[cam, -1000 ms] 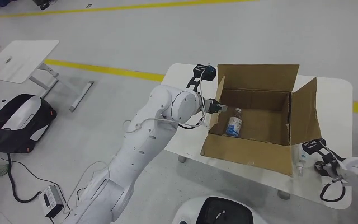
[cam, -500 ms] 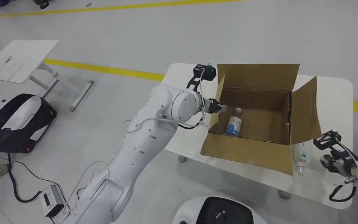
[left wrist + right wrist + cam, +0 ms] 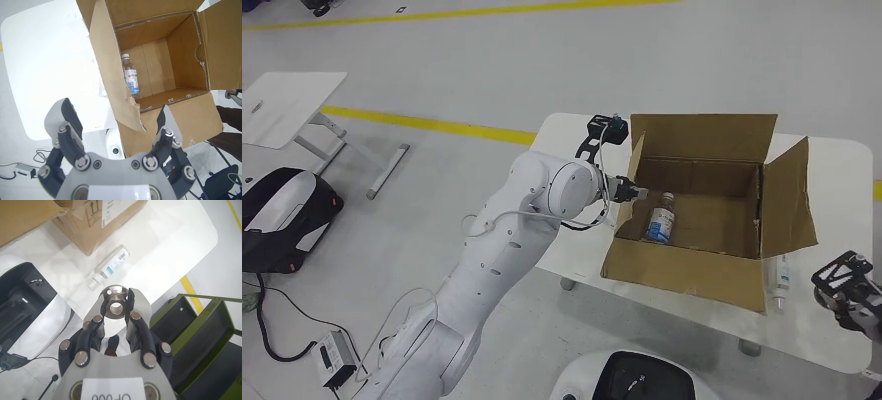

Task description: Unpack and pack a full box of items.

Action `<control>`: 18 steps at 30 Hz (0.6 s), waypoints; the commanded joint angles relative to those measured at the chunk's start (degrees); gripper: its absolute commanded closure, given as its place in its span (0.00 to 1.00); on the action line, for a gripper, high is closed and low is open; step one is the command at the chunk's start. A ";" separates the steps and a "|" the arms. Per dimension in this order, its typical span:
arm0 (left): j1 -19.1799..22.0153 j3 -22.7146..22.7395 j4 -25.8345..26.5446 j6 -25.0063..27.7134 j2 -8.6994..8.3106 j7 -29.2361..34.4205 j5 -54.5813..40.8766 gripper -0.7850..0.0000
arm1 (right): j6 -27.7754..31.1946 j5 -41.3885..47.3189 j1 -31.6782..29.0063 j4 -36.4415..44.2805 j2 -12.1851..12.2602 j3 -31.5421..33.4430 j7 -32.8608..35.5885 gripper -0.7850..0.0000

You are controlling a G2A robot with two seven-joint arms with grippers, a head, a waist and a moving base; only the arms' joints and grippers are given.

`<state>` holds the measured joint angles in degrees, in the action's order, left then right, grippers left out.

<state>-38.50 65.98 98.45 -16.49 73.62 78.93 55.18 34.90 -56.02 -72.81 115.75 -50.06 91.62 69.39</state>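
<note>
The cardboard box (image 3: 682, 272) is sitting open on the white table (image 3: 572, 140), its flaps spread outward. One bottle (image 3: 130, 75) is lying on the box floor against the left wall. A second bottle (image 3: 111, 265) is lying on the table just beside the box's near right corner. The left gripper (image 3: 115, 106) is hovering outside the left wall with its fingers spread wide, and the torn left flap (image 3: 105, 62) is rising between it and the inner bottle. The right gripper (image 3: 116, 296) is clamping a metal flanged ring (image 3: 114, 308) above the table edge, near a green rack (image 3: 208, 317). Compared with a second ago, the right gripper is drawing away from the box, leaving the second bottle uncovered, while the left arm is staying put.
</note>
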 commanded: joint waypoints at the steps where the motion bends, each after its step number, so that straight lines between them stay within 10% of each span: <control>1: 0.00 0.00 0.00 0.00 0.00 0.00 0.00 0.00 | 0.27 1.34 -0.54 1.68 0.68 -0.73 -0.27 1.00; 18: 0.00 0.00 0.00 0.00 0.00 0.00 0.00 0.00 | -0.44 9.12 11.89 7.32 3.89 -12.46 0.43 1.00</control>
<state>-38.50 65.98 98.45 -16.49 73.62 78.93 55.18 34.43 -47.15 -62.00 123.09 -46.27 79.54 69.85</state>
